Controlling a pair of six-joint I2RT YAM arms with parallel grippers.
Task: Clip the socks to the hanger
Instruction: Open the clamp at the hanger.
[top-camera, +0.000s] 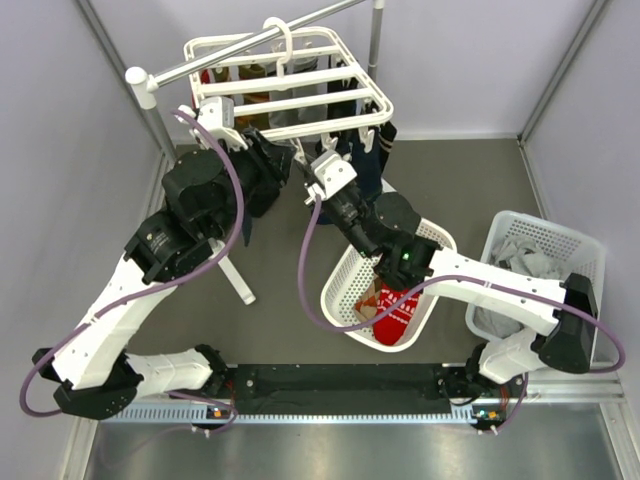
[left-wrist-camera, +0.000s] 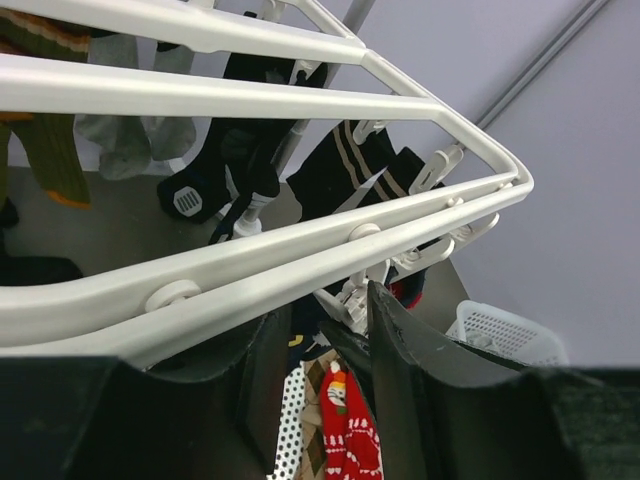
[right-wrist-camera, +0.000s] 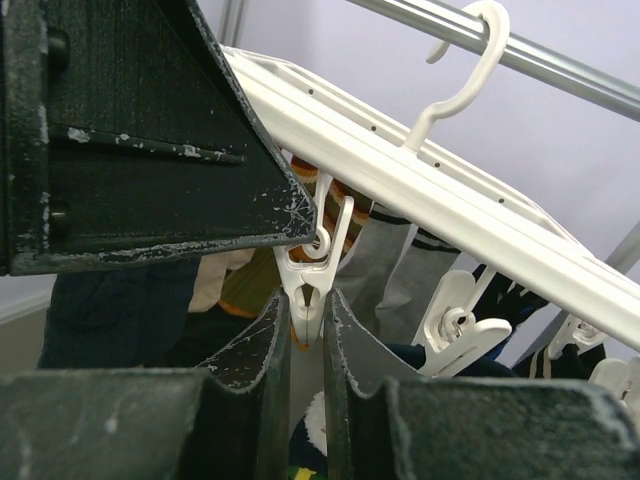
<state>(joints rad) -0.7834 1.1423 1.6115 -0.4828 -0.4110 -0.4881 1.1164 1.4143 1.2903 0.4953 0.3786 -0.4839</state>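
Right hand (right-wrist-camera: 306, 300) fingers (right-wrist-camera: 250, 390) fill the bottom of the right wrist view, set narrow and pinching a white clip (right-wrist-camera: 300, 275) from both sides. The clip hangs from the near bar of the hanger (right-wrist-camera: 400, 175), which runs diagonally from upper left to lower right of the frame. A scrap of navy and white fabric (right-wrist-camera: 312, 430) shows below the clip, between the fingers; too little is visible to name it. The hanger's hook (right-wrist-camera: 465, 70) sits over a metal rail (right-wrist-camera: 560, 68) at upper right.

In the top view the hanger is at upper centre, hung from the rail, with both arms reaching up to its near edge. In the left wrist view, dark socks (left-wrist-camera: 345, 170) with tan stripes are clipped under the bars at centre frame. More socks, green-orange and grey, hang at upper left.

Left hand (left-wrist-camera: 328, 305) is at lower centre of its view, just under the hanger's front bar. Its fingers are moderately apart with nothing seen clamped between the pads. The clip pinched by the right hand is just beside the right-of-frame fingertip; contact can't be told.

A red sock (top-camera: 400, 305) with white pattern lies in the oval basket (top-camera: 340, 290), centre-right of the top view, under the right forearm. The rectangular basket (top-camera: 545, 218) at the right edge holds grey-white cloth. Both baskets sit on the grey tabletop (top-camera: 290, 240).
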